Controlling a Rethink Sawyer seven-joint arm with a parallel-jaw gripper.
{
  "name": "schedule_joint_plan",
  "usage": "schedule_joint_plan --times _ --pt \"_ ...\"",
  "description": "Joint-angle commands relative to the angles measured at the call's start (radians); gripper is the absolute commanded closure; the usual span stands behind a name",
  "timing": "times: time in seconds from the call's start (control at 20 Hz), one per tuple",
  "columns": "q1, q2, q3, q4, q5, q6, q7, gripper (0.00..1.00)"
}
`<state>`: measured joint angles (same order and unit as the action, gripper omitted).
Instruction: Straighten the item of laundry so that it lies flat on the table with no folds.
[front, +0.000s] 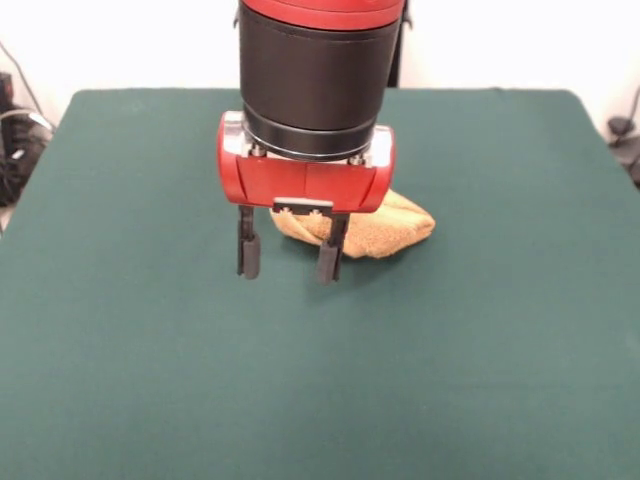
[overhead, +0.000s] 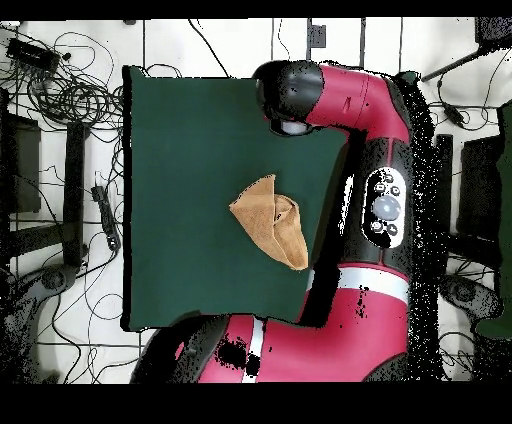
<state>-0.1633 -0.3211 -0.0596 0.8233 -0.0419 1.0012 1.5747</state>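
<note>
The item of laundry (front: 392, 232) is a small golden yellow-orange towel lying bunched and folded over on the dark green table (front: 120, 360). My gripper (front: 288, 270) hangs in front of it and a little left, with its red body partly hiding the towel. Its two black fingers (front: 248, 250) stand apart, open, with nothing between them, their tips in front of the towel. In the overhead view the towel (overhead: 268, 222) shows as a rough triangle with one flap folded onto itself near the table's (overhead: 180, 200) middle. The gripper itself is hidden under the arm's black wrist (overhead: 288, 95).
The red arm (overhead: 375, 200) runs along the right side of the table in the overhead view and covers that edge. Cables and gear (overhead: 60, 120) lie on the floor past the left edge. Green tabletop surrounds the towel on every side.
</note>
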Motion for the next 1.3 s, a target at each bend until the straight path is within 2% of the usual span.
schedule_joint_plan --times 0.05,0.45,1.05,1.3 --pt "0.058 -0.019 0.04 0.107 0.028 0.062 0.192 0.0" --pt "0.058 -0.029 0.036 0.135 0.035 0.042 0.194 0.0" --pt "0.097 -0.011 0.03 0.103 0.033 0.061 0.216 0.0" --pt "0.095 -0.016 0.025 0.119 0.036 0.049 0.222 0.0"
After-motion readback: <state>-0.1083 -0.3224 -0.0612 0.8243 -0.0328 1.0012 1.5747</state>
